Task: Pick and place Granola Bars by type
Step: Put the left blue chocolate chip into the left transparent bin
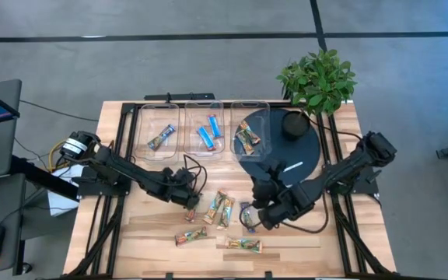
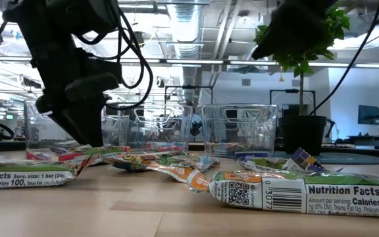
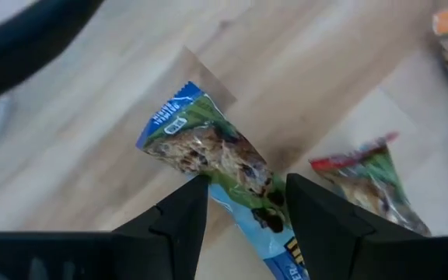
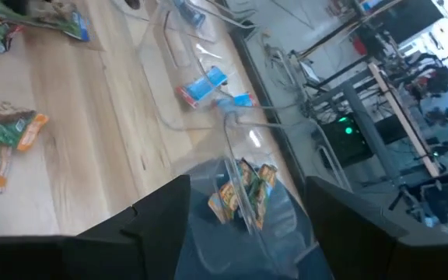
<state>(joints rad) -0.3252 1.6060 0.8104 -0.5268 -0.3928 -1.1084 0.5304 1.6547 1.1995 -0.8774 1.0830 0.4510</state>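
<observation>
We see the left pincer [image 1: 190, 202] low over the wooden surface [image 1: 142, 233], its fingers [image 3: 179, 218] spread to either side of a granola bar with a blue and green wrapper [image 3: 220, 163] that lies flat on the wood; we cannot tell whether the fingers touch it, and it is not lifted. Just beside that pincer another bar with a red-edged wrapper [image 3: 368, 183] lies on the surface.

The right pincer [image 1: 249, 219] hangs released above the surface, holding nothing. Beyond its fingers stand three clear containers [image 1: 202, 128] in a row. The one nearest it holds orange-wrapped bars [image 4: 239, 190], the middle one blue-wrapped bars [image 1: 209, 131], and the one farthest from it a single bar [image 1: 162, 138].

Between the two pincers a pair of bars [image 1: 219, 208] lies side by side. Two more loose bars [image 1: 190, 236] and [image 1: 244, 244] lie on the near part of the surface. A dark round disc [image 1: 280, 144] and a potted plant [image 1: 317, 78] sit behind the right pincer.
</observation>
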